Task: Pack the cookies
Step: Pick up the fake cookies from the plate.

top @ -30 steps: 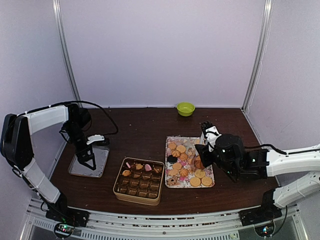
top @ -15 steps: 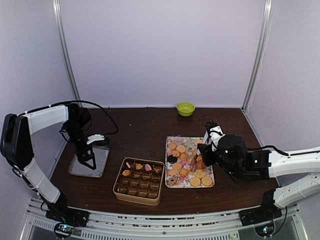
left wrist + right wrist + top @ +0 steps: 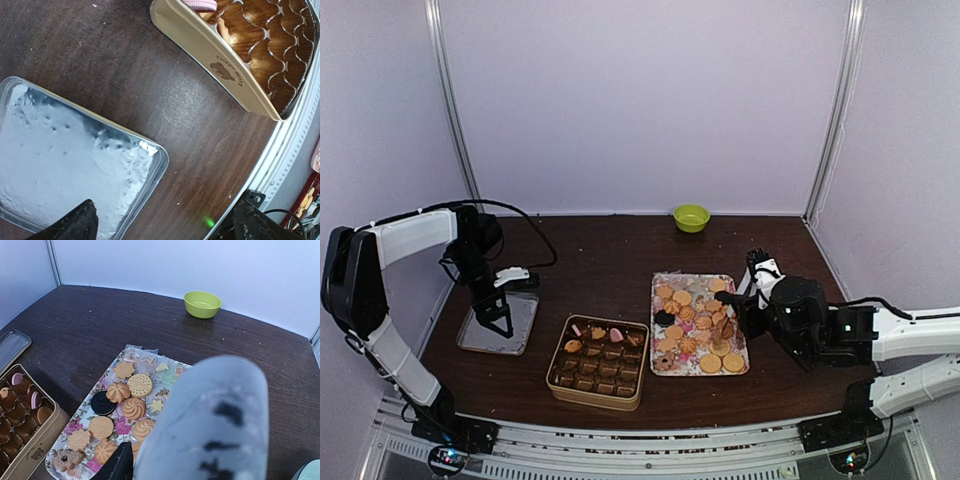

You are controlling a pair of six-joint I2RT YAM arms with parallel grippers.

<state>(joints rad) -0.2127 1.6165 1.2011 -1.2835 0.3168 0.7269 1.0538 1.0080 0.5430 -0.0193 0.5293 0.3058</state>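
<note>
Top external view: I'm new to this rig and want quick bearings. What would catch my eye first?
The spread of assorted cookies on a floral sheet, right of centre, stands out first. Just left of it sits a tan tin lined with a brown moulded plastic tray, mostly unfilled. A bright green bowl sits alone by the back wall.

Small green bowl [image 3: 691, 217] sits top-middle, at back of brown table [image 3: 610, 255]. Flat silver lid [image 3: 523, 320] lies at left. Tan tin [image 3: 592, 393] w/ brown moulded plastic tray, bottom-middle. Flowery sheet [image 3: 695, 281] just right of it.
</note>
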